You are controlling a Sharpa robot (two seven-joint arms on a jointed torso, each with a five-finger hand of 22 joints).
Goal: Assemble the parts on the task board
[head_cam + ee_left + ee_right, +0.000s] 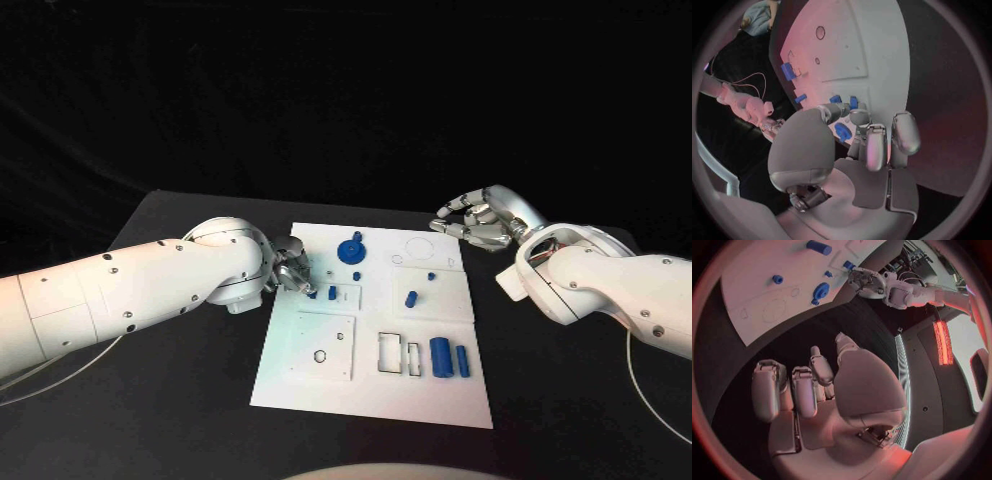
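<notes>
The white rectangular task board (310, 385) lay mid-counter (173, 400), small blue parts (444, 358) resting on it. The left hand (293, 271) hovered at the board's left edge, its fingers curled by a small blue piece (842, 131); whether they gripped it could not be told. The right hand (476, 224) hung off the board's far right corner, fingers curled, holding nothing.

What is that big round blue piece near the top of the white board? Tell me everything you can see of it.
The round blue part looks like a plastic disc with a short stem or handle sticking out, seen also from the right wrist view. It sits on the task board, near its far edge, left of a large circle outline. Neither hand touches it; the left hand is nearby, at the board's left edge.
</notes>
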